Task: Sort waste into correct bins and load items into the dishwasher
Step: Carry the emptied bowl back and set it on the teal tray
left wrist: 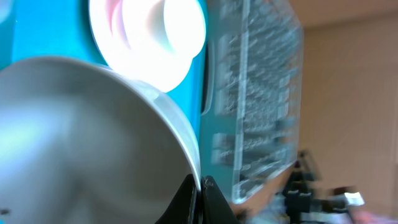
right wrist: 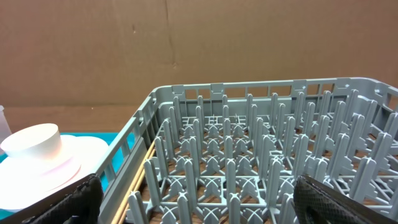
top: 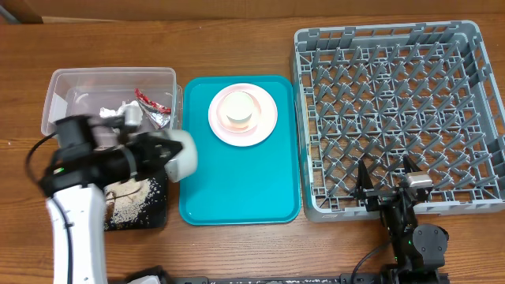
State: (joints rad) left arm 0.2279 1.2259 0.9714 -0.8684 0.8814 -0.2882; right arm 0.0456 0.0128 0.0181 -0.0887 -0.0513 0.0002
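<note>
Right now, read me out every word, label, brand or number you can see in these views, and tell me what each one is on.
No text can be read in any view.
foil wrapper in the clear tub: any print is too small to read.
dish rack, teal tray, pink plate, white bowl: no markings visible.

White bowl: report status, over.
Left pincer shut on white bowl rim, bowl above left edge of teal tray. Right pincer open, empty, at near wall of dish rack. Pink plate with cup on tray's far half.
</note>
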